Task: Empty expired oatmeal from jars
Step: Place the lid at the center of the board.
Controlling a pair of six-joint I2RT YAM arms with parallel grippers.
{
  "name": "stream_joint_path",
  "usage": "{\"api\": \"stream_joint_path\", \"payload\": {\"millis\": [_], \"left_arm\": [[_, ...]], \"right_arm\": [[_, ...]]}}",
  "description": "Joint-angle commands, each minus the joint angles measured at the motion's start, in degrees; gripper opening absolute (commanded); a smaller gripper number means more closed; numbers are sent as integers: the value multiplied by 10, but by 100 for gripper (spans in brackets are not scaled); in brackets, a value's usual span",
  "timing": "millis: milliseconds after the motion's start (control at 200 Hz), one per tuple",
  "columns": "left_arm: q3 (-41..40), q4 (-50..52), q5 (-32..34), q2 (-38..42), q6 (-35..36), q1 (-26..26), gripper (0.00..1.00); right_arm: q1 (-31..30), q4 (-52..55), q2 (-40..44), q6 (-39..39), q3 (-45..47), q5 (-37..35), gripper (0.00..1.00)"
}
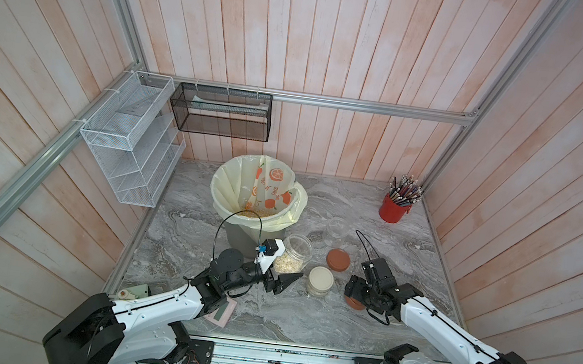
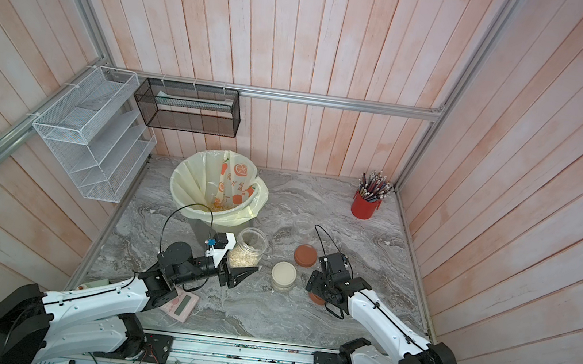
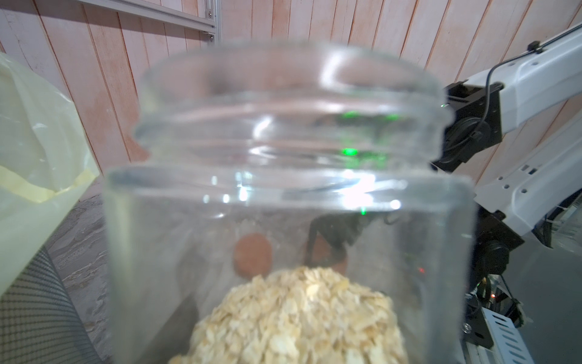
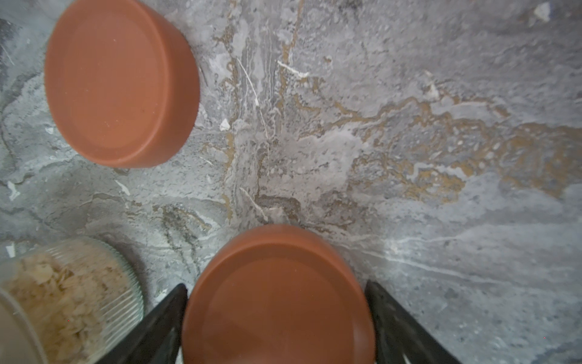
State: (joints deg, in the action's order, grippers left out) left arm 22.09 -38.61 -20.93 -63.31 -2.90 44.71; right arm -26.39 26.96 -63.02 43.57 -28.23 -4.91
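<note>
My left gripper (image 1: 287, 278) is shut on an open clear jar (image 1: 293, 256), which leans just beside the grey bin. Pale oatmeal (image 3: 299, 315) is heaped at the jar's low end, and the jar (image 3: 283, 189) fills the left wrist view and hides the fingers there. My right gripper (image 4: 275, 285) is shut on a terracotta lid (image 4: 277, 309), low over the table at the front right (image 1: 356, 305). A second terracotta lid (image 1: 338, 260) lies flat on the table. A cream-lidded jar (image 1: 320, 280) holding oatmeal stands between the arms. An empty, lidless clear jar (image 1: 336, 227) stands behind them.
The grey bin (image 1: 236, 240) with a cream orange-print liner (image 1: 228, 182) holds yellowish kernels. A red pencil cup (image 1: 392, 208) stands at the back right. A pink device (image 2: 180, 304) lies under the left arm. A white mesh rack (image 1: 127, 138) and a black basket (image 1: 220, 112) hang on the walls.
</note>
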Motion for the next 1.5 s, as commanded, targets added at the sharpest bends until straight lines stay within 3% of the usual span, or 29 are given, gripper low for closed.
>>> {"api": "stream_joint_path", "payload": {"millis": [0,140,470,685,1160,1340,1495], "left_arm": [[25,-60,1,15,-4,3,4],[23,-60,5,19,-3,4,4],[15,-53,12,33,3,4,4],[9,-51,14,42,2,4,4],[16,6,25,86,3,4,4],[15,37,44,117,-6,4,4],[23,81,62,140,-7,4,4]], "right_arm": [[-10,0,-12,8,-10,-19,69],[-22,-7,-38,10,-15,-25,73],[-53,7,-72,15,-43,-28,98],[-56,36,-47,22,-55,-46,98],[-59,133,92,39,-133,-97,98],[-59,120,137,28,-166,-59,98],[-68,91,129,-38,-216,14,98]]}}
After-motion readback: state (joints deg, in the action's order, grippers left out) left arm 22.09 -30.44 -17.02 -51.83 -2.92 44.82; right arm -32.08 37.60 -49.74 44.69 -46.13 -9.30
